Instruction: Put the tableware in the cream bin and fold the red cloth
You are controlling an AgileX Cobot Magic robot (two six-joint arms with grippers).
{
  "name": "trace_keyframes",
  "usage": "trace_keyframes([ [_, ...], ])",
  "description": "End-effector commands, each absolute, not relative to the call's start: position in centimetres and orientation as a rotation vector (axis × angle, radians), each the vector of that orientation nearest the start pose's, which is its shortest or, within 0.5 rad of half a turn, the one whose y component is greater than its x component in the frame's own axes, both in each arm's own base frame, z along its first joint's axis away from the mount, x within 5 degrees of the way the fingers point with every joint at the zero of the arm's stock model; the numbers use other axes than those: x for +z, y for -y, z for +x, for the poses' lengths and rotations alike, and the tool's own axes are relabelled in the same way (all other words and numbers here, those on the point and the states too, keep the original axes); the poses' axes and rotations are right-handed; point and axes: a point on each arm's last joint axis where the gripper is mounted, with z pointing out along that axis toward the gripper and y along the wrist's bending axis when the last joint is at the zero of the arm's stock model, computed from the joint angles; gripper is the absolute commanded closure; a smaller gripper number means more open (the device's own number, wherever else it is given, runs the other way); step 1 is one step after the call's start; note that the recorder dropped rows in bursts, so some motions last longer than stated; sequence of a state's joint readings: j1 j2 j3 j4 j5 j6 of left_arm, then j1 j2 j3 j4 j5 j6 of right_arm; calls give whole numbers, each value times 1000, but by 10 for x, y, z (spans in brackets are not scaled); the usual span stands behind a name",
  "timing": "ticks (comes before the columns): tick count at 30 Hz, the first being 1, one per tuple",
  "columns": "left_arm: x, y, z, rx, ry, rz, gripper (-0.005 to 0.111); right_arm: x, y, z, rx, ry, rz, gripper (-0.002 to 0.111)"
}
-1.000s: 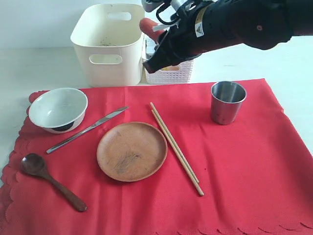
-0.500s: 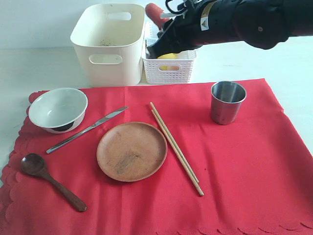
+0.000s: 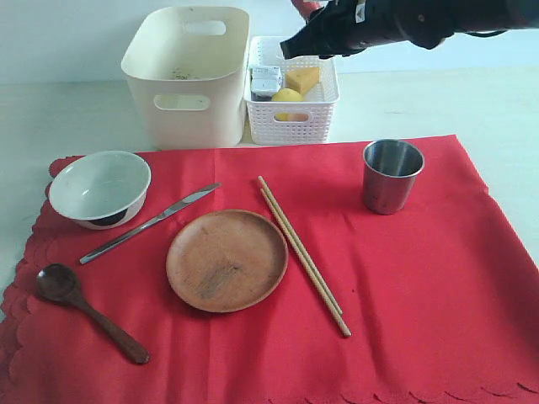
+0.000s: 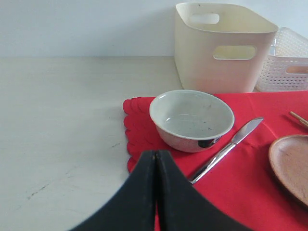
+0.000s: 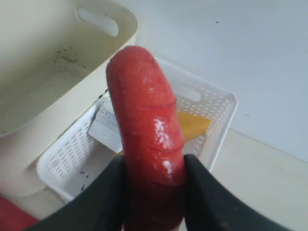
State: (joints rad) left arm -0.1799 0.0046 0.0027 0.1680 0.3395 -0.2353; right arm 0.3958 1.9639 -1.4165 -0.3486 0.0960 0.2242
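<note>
We log: bin near right jaws, no tableware inside. Bowl, knife just ahead of left jaws. Plate, chopsticks, spoon, cup all on flat cloth. Left jaws pressed together, empty. Right jaws clamp sausage over basket. We judge everything left to do.

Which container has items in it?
The white lattice basket, holding cheese, a lemon and a carton; the cream bin shows only dark specks.

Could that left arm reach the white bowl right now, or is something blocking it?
Probably yes. The white bowl sits just ahead of the left gripper on the red cloth, nothing between them. The gripper is shut, so it would have to open first.
</note>
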Motion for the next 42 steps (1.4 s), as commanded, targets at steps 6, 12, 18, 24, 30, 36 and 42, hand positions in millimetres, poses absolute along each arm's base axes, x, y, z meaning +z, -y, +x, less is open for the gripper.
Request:
trace_keyframes([
  [6,184,5,54,-138,-1808,59,105,187,-177,478,52,-2137,-512,106],
  [12,184,5,54,-138,-1808,59,105,158,-181,502,-11,-2199,-544,105],
  [18,184,5,54,-138,-1808,59,105,149,-182,509,-39,-2241,-538,76],
  [24,184,5,54,-138,-1808,59,105,165,-179,508,-66,-2268,-522,43],
  [30,184,5,54,-138,-1808,59,105,200,-170,496,-120,-2334,-491,39],
  [36,184,5,54,-138,-1808,59,105,246,-158,474,-186,-2413,-454,53],
  [42,184,5,54,-138,-1808,59,105,288,-141,442,-254,-2523,-403,90],
])
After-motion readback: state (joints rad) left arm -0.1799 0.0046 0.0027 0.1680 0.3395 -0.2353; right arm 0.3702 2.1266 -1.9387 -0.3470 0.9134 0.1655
